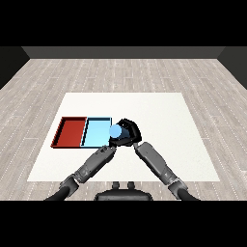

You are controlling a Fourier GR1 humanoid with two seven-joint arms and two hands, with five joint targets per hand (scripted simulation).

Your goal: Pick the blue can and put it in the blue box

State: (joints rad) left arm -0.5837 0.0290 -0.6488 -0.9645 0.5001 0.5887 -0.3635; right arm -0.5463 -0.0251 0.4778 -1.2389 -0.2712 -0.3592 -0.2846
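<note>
1. Blue can point(116, 131) sits inside the curl of our right hand point(127, 132), whose black fingers wrap round it from the right and from behind; we read that hand as clamped on the can.
2. To the left of the hand, with the can at its right edge, lies the light blue tray point(96, 132). Whether the can is lifted or resting on the white table point(159, 116) we cannot tell from this angle.
3. Our left forearm reaches up just below the can, but our left hand point(110, 146) is mostly hidden there, so we cannot tell how it is set.
4. Beyond the blue tray, further left of the hand, is the red tray point(71, 131), touching it side by side.
5. Risks as we judge them: a low carry could catch the can's base on the blue tray's near wall and tip it. Letting go while the can overhangs that right wall could leave it leaning on the rim. Our two arms sit close together here, so a leftward sweep might knock the left forearm.
</note>
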